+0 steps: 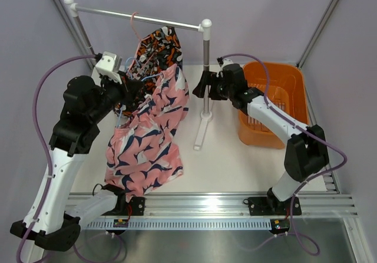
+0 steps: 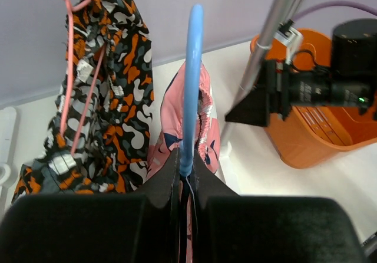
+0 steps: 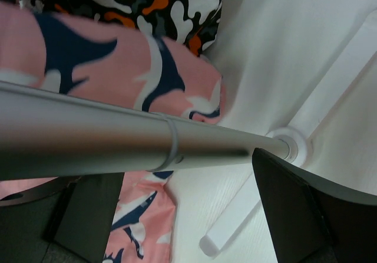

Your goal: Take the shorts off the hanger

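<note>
1. Top external view: the left tool [image 1: 128, 91] sits at 9 o'clock from the waist of the pink shorts [image 1: 147, 145]. The left wrist view shows it pinched narrow on the neck of the blue hanger [image 2: 193, 86], just under the hook loop.
2. That grip looks chosen for control. The loop stands free in the air rather than on the rail [image 1: 118, 13], so the tool alone carries hanger and cloth, which would let the shorts be pulled off away from the rack.
3. The pink shorts hang from the blue hanger at the waist and drape toward the near edge. Their lower hem appears to rest on the bench [image 1: 235, 163], though I cannot tell how much weight it takes.
4. Their long axis runs from 1 o'clock (waist, towards the rail) to 7 o'clock (leg hems, towards the left arm's base).
5. The black shorts [image 1: 162, 48] are bunched on the pink hanger [image 1: 136, 30], which is hooked over the rail. They lie at 12 o'clock from the pink pair, overlapping it, and hang roughly 12 to 6.
6. The right tool [image 1: 202, 89] is at the rack's upright post [image 1: 206, 56], with the orange basket [image 1: 283, 80] at its 3 o'clock. The right wrist view shows its fingers [image 3: 300, 210] set wide and the post crossing in front of them, probably to grasp the pink shorts; contact is unclear
</note>
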Action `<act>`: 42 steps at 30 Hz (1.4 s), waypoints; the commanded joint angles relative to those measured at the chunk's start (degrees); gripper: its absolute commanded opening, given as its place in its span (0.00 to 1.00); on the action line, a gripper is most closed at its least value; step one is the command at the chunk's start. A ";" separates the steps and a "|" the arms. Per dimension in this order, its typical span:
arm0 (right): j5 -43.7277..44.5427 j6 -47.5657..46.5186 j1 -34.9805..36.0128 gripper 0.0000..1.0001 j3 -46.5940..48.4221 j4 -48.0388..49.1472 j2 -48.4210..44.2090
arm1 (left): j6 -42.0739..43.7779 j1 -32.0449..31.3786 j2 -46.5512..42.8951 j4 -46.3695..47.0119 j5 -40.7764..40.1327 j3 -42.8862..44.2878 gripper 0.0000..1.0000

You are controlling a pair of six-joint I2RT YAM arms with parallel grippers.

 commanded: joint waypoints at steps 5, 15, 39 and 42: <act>7.46 -0.81 0.18 0.96 14.69 -4.98 11.71 | -1.12 -0.45 -2.97 0.53 5.00 -1.41 0.00; 8.96 -0.38 0.18 0.96 13.93 -5.33 4.80 | -1.30 -0.71 -2.10 0.97 3.52 -2.20 0.00; 22.22 3.14 15.81 0.90 15.93 -21.24 -10.60 | -4.11 -12.13 6.96 8.61 -2.98 -2.55 0.00; 24.60 3.84 16.97 0.89 18.66 -23.35 -7.87 | -3.85 -13.19 7.58 8.96 -4.04 -2.37 0.00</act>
